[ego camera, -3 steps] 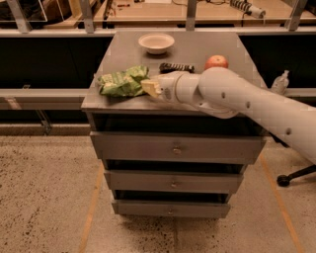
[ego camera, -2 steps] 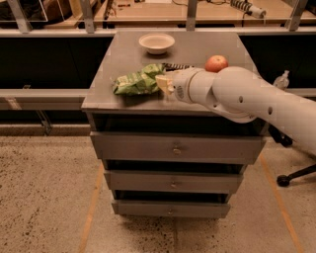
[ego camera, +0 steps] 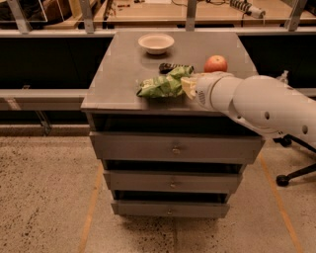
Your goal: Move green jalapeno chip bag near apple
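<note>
The green jalapeno chip bag is a crinkly green foil bag at the middle of the grey cabinet top, its right end at my gripper. My gripper is shut on the bag's right end, low over the top. The white arm reaches in from the right. The red-orange apple stands just behind the wrist, to the right of the bag and a short gap from it.
A shallow white bowl stands at the back middle of the top. A small dark wrapped bar lies just behind the bag. Drawers fill the cabinet front. A wooden bench runs behind.
My gripper has carried the green bag to the right, from the front left part of the top to the middle, closer to the apple.
</note>
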`<state>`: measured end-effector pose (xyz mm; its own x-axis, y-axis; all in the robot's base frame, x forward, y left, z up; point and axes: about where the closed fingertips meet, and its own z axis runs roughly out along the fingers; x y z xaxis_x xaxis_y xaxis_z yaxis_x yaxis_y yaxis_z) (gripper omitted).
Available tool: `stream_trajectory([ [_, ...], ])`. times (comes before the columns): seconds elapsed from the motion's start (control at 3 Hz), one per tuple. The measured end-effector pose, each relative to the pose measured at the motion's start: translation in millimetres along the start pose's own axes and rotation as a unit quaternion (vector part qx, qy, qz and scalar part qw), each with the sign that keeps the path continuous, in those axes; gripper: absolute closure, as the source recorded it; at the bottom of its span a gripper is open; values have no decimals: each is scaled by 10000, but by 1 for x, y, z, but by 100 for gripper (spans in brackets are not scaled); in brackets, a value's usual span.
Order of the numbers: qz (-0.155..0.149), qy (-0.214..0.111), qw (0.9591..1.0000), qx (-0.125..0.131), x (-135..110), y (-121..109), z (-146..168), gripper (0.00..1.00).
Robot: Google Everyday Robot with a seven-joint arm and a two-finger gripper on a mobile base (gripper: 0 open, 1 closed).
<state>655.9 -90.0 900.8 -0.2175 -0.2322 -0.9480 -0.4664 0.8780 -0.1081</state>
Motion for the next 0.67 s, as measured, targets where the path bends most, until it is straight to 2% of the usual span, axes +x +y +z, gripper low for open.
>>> stream_trajectory([
  [0.33,170,139,9989,421,21,-19,-20,82],
  [0.67,497,221,9943,922,51,-41,-34,51],
])
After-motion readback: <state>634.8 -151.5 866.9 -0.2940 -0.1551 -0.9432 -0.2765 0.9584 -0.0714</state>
